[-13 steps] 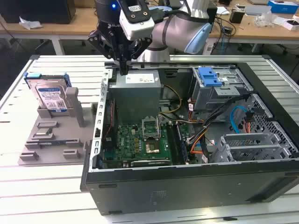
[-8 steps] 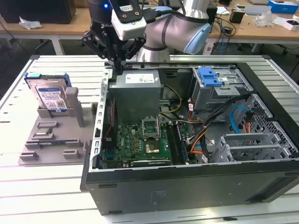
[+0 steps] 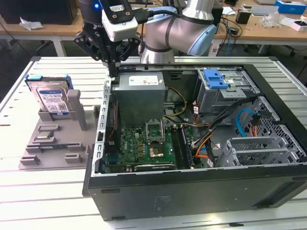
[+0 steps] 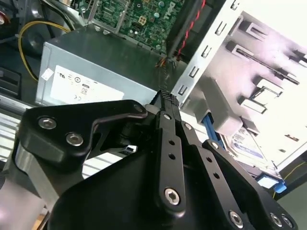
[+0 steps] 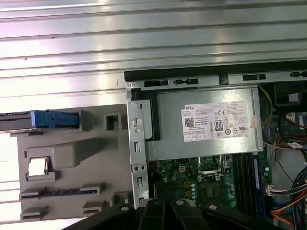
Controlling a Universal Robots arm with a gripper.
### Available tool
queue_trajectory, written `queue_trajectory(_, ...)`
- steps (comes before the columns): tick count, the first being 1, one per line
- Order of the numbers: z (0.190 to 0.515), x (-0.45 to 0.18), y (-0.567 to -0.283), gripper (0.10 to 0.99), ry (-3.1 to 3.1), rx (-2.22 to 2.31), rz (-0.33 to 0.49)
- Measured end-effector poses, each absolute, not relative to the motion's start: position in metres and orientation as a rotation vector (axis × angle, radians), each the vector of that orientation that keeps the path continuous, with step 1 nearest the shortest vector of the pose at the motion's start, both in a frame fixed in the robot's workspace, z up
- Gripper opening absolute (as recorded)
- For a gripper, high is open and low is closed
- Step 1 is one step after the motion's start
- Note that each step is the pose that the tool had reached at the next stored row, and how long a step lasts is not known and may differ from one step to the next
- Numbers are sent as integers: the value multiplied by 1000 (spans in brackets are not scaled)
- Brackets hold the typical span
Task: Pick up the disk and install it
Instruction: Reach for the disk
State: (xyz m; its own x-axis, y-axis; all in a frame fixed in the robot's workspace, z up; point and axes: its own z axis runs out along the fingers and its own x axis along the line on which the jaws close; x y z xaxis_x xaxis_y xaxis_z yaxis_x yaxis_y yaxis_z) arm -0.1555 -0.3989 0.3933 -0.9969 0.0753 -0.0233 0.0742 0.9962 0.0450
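in the exterior view, the gripper (image 3: 112,71) is hanging clenched on nothing, its tips pressed together near a corner of the open computer case (image 3: 192,191), just beside the grey power supply (image 3: 141,88). the disk (image 3: 52,98) is standing upright in a grey holder (image 3: 53,139) on the slatted worktop (image 3: 14,120), toward the exterior view's left and well apart from the gripper. a blue-handled drive cage (image 3: 216,84) is sitting inside the case. in the second wrist view, the closed fingers (image 4: 165,129) are pointing at the case's metal edge, and the disk's label is showing beyond the holder. in the first wrist view, the disk is showing edge-on, its blue rail resting in the holder beside the case wall.
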Motion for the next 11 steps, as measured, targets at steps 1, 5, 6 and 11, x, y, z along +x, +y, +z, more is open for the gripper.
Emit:
queue_trajectory(1, 393, -157, -399, 106, 3114, 117, 69)
queue_trajectory(5, 393, -199, -399, 106, 3114, 117, 69)
queue_trajectory(6, 393, -201, -399, 106, 3114, 117, 69)
queue_trajectory(11, 393, -211, -399, 106, 3114, 117, 69)
